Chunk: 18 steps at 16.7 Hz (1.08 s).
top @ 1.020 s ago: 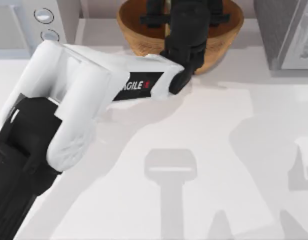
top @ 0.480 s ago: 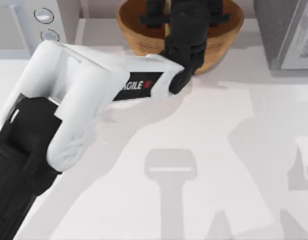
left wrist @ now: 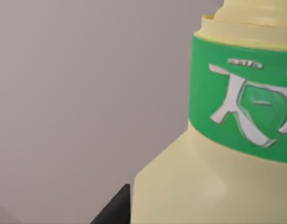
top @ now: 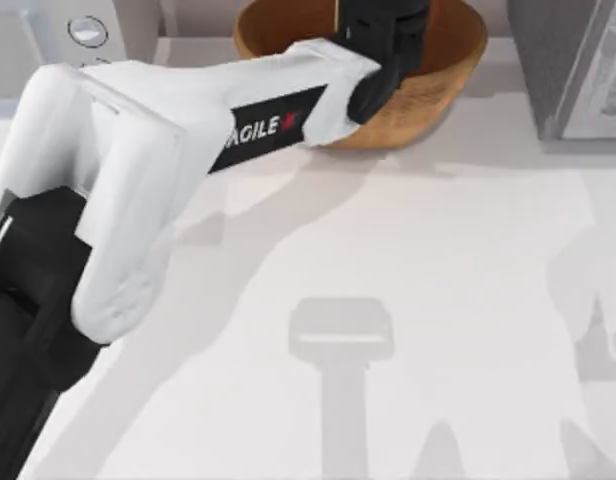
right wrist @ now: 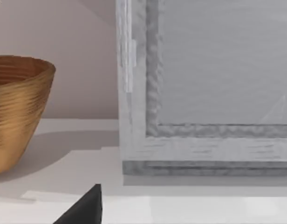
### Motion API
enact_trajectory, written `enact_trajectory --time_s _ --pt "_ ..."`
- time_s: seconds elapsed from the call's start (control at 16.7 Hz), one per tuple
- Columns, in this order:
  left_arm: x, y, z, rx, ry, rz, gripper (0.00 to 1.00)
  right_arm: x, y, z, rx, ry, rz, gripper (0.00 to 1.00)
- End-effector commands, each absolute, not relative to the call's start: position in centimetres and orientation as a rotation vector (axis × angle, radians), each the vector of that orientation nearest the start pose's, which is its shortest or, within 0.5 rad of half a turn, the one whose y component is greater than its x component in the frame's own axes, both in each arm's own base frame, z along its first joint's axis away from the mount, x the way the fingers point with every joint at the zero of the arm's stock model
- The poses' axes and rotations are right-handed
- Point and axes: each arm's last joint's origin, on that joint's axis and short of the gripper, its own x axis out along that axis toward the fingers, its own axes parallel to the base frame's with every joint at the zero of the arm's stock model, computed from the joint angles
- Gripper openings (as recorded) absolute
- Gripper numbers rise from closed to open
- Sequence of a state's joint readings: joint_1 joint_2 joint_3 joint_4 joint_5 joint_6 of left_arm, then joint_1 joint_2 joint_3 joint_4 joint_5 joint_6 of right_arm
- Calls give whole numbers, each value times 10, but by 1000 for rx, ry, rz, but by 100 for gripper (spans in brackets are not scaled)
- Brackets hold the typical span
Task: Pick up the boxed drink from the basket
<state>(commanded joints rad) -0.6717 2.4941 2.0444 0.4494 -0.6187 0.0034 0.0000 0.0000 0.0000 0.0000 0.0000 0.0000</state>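
The boxed drink (left wrist: 218, 177) looms close in the left wrist view, pale yellow with a green band bearing white print, and with bare wall behind it. My left gripper (top: 380, 18) hangs above the golden-brown wicker basket (top: 443, 90) at the table's back edge, shut on the drink. One of its dark fingers (left wrist: 113, 210) shows beside the carton. In the top view the arm's black wrist hides the drink. The basket (right wrist: 17, 107) also stands to one side in the right wrist view, where a dark tip of my parked right gripper (right wrist: 85, 207) shows low over the table.
A grey appliance with round knobs (top: 88, 30) stands at the back left. A large grey box (top: 578, 70) stands at the back right, close to the right wrist camera as the box (right wrist: 204, 93). White tabletop (top: 438, 300) stretches in front.
My left arm has risen and swung toward the back, lifting its gripper out of the basket bowl with the carton in it. The right arm's shadow has shifted toward the right edge.
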Motion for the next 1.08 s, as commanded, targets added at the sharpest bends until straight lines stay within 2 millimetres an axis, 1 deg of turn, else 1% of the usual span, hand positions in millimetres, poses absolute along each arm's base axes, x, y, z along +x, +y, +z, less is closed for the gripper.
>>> enact_trajectory --time_s 0.24,0.36,0.42,0.54,0.84,0.96,1.08 --pt "464 -336 258 -11 -1 -23 0 106 -1 160 0 0 0 100" --pt "462 -334 277 -12 -3 -23 0 106 -1 160 0 0 0 100" --pt "461 -333 282 -12 -3 -23 0 106 -1 160 0 0 0 100" --pt "461 -332 286 -13 -4 -23 0 106 -1 160 0 0 0 100" --pt "462 -331 284 -7 0 -21 0 106 -1 160 0 0 0 100" --pt "460 -324 289 2 8 -25 0 106 -1 160 0 0 0 100" --pt "458 -310 298 14 20 -29 0 106 -1 160 0 0 0 100"
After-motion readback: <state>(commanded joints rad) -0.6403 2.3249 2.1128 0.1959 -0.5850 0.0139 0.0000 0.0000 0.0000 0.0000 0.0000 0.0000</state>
